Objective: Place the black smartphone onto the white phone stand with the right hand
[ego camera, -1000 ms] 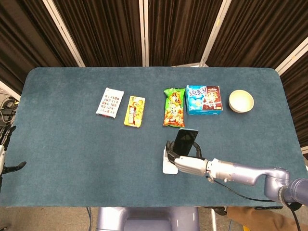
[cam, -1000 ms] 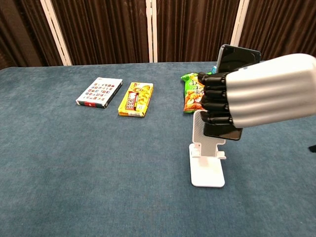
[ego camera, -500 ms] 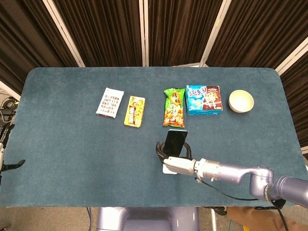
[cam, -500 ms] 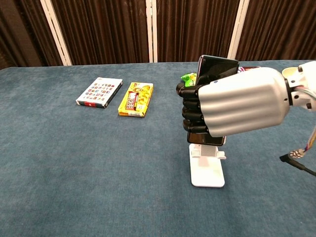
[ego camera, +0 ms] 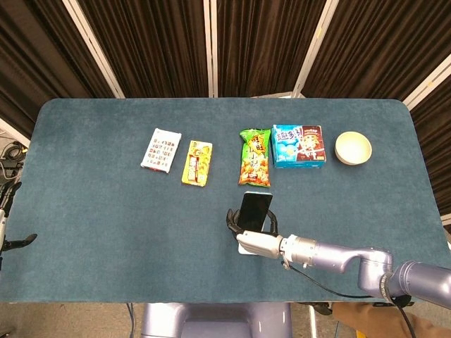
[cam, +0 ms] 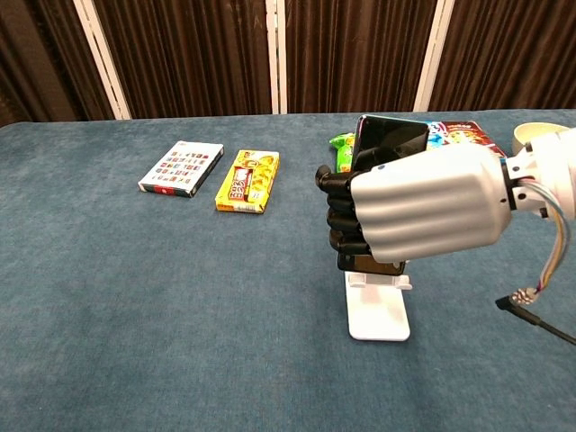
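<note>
Since a second ago the right hand, gripping the black smartphone, has lowered it toward the white phone stand, not yet seated. Snack labels at 12 o'clock are unreadable. Blue cloth table, dark curtains behind.

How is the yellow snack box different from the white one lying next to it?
The yellow snack box is narrower than the white box and lies nearer the green snack bag; the white box is further left. The yellow box carries a red label strip down its middle, while the white box is covered in rows of small pictures. Both lie flat on the blue table, apart from each other.
</note>
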Robot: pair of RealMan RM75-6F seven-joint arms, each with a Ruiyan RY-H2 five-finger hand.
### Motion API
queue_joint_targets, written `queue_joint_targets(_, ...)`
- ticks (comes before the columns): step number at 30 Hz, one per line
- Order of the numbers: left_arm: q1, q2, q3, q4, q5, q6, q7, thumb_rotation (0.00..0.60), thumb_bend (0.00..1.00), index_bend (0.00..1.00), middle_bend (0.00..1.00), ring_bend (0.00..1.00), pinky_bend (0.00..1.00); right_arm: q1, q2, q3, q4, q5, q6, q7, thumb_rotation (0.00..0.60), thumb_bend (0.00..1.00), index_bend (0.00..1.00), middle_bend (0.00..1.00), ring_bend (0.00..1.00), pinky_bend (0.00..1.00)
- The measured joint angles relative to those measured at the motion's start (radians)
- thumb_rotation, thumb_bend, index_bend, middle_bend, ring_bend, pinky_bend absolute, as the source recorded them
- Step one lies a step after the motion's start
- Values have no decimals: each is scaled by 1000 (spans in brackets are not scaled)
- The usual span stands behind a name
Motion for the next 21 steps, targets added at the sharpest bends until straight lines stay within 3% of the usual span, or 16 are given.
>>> queue_joint_targets(21,-1,3,3,1,5,-1,-6,600,0,0,0,0,0,-10,-25,1,-6,-6,-8,-32,600,520,612,548,415,318)
